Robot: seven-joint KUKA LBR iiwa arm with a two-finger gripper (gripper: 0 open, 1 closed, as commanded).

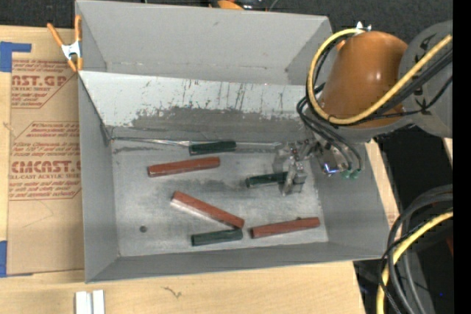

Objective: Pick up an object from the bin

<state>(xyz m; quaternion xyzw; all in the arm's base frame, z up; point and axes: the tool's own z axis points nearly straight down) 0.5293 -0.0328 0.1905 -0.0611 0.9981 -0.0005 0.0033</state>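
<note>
- As you scan from the 9 o'clock side, the grey metal bin (191,33) shows a steep left wall with a strip of bare floor along its foot. This is your widest open room, and a small dark speck (143,229) is the only mark there.
- Left of centre, the upper red-brown stick (184,167) lies almost level, well apart from the left wall.
- Just beyond it toward 12 o'clock, the back green stick (213,147) lies along the foot of the back wall, so you have little clearance on its far side.
- Below centre, the slanted red-brown stick (207,209) runs from 10 o'clock down to 4 o'clock.
- The front green stick (217,237) lies just beside its lower end at 6 o'clock, near the front wall. You cannot tell whether the two touch.
- At 5 o'clock, the lower red-brown stick (285,227) lies near the front wall, its left end close beside the ends of the front green and slanted red-brown sticks.
- Right of centre, toward 3 o'clock, the small dark green stick (263,180) lies nearly level with open floor all round its left end.
- The gripper (292,174) is at its right end. You cannot tell from this view whether it is closed on the stick or only standing at it.
- The orange cover (364,77) and looped cables (320,95) hang over the right rim at 2 o'clock, crowding that side.
- The floor is scuffed grey metal, and the back wall is streaked.
</note>
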